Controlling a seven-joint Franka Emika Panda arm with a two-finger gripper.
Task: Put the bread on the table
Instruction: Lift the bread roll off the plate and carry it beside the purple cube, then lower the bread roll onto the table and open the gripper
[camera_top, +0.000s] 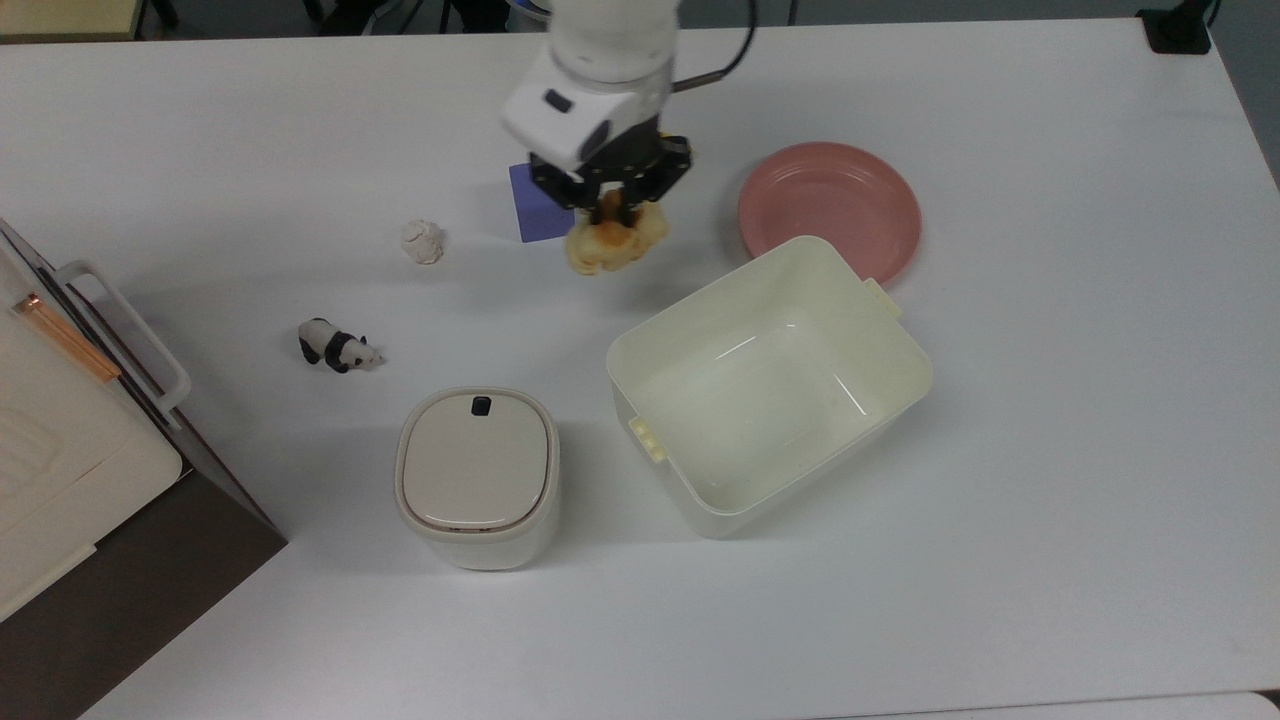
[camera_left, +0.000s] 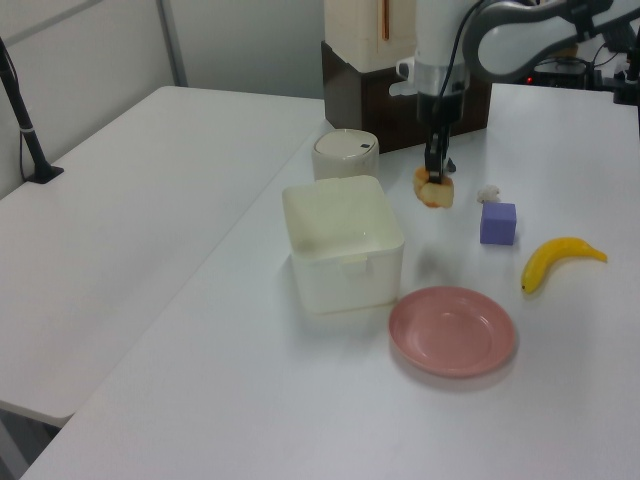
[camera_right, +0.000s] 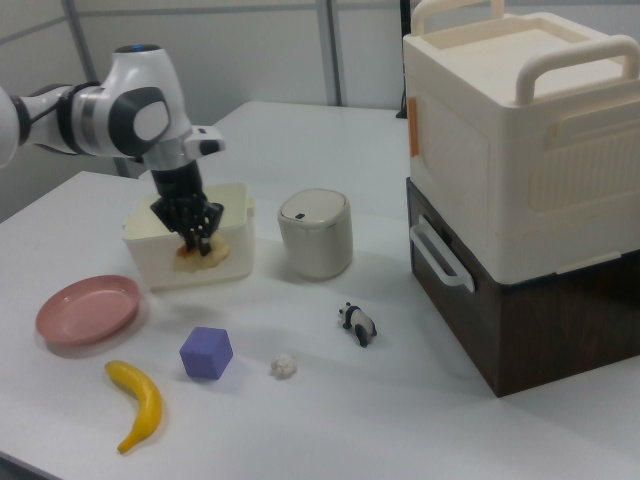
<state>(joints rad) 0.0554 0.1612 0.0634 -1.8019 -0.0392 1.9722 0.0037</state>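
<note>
Top view: hand (camera_top: 612, 208) clenched on the bread (camera_top: 615, 244), the golden loaf hanging below the dark fingers. Bread just beside the purple cube (camera_top: 540, 205) on the top view's right, partly hiding the cube's far corner under the white wrist. Well apart from the purple cube, toward the top view's right, the pink plate (camera_top: 830, 212), bare. Below and right of the cube, the cream bin (camera_top: 770, 385), with the lidded white canister (camera_top: 477, 477) further down. Just left of the cube, a small white lumpy ball (camera_top: 423, 241); beyond that, lower left, a panda figure (camera_top: 338, 346). White desk (camera_top: 1050, 420) under everything.

Left view: hand (camera_left: 435, 170) gripping the bread (camera_left: 435, 189), loaf held clear above the desk (camera_left: 250, 400), with a faint shadow on the desk below. Purple cube (camera_left: 498, 223) down and to the left view's right of the bread, not touching. Banana (camera_left: 556, 261) right of the cube, pink plate (camera_left: 452, 331) nearer the camera, cream bin (camera_left: 343, 250) left of the cube.

Right view: hand (camera_right: 195, 228) closed on the bread (camera_right: 200, 254), seen in front of the cream bin (camera_right: 237, 200); gap between loaf and bin hard to judge here, probably some. Purple cube (camera_right: 206, 352) below the bread, banana (camera_right: 138, 403) left of the cube, pink plate (camera_right: 86, 309) further left.
</note>
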